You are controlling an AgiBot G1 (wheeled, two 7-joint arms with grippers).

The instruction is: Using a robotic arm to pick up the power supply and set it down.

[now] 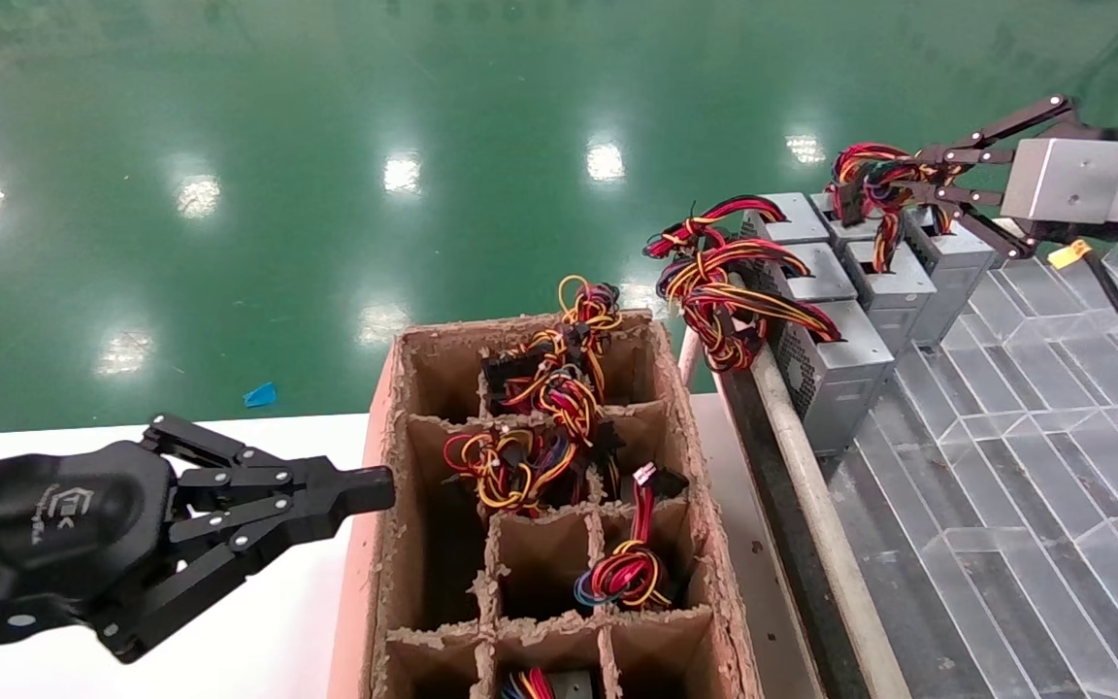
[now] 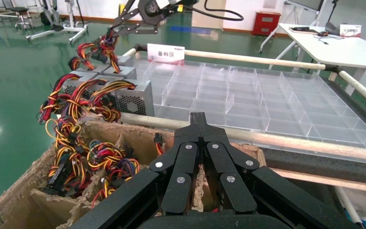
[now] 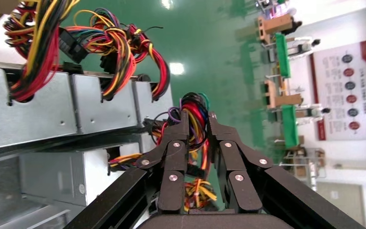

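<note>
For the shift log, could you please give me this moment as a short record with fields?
right gripper: right gripper closed on the tied red, yellow and black wire bundle of the small silver-grey metal power supply, at the near end of the second row
left gripper: left gripper shut, empty, beside the brown cardboard divider box
box contents: wire bundles in several compartments
placed units: other silver-grey power supplies on the clear plastic tray

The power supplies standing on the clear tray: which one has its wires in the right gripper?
The nearer power supply in the second row. The right gripper is shut on its wire bundle; the others' wires hang free.
</note>
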